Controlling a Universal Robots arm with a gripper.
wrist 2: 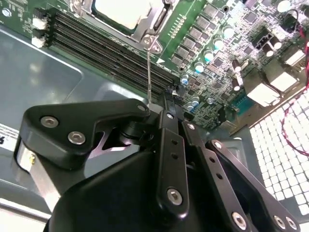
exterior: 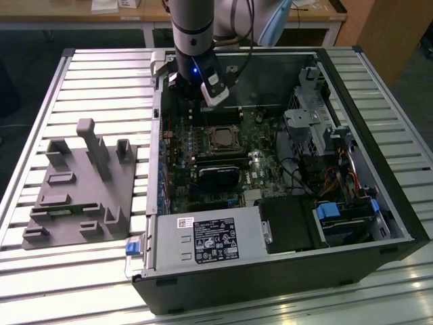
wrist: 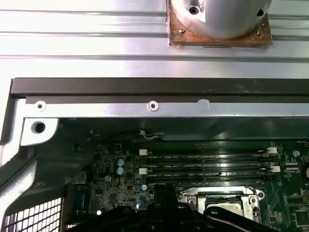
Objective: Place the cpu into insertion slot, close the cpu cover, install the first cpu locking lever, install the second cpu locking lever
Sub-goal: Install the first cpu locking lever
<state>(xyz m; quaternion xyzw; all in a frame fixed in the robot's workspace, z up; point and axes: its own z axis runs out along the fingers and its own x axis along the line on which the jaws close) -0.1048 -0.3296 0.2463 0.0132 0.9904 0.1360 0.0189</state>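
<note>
the gripper point(wrist 2: 161, 105), pinched together beside the locking lever point(wrist 2: 149, 72) at 12 o'clock of the insertion slot point(exterior: 210, 139) in the exterior view, likely needed a steady, straight downward swing to hook it.

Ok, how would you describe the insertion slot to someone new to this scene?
Inside the open black computer case lies a green circuit board. Near its middle is the insertion slot: a small square with a silver metal rim, unlike the long narrow black slots alongside.
</note>
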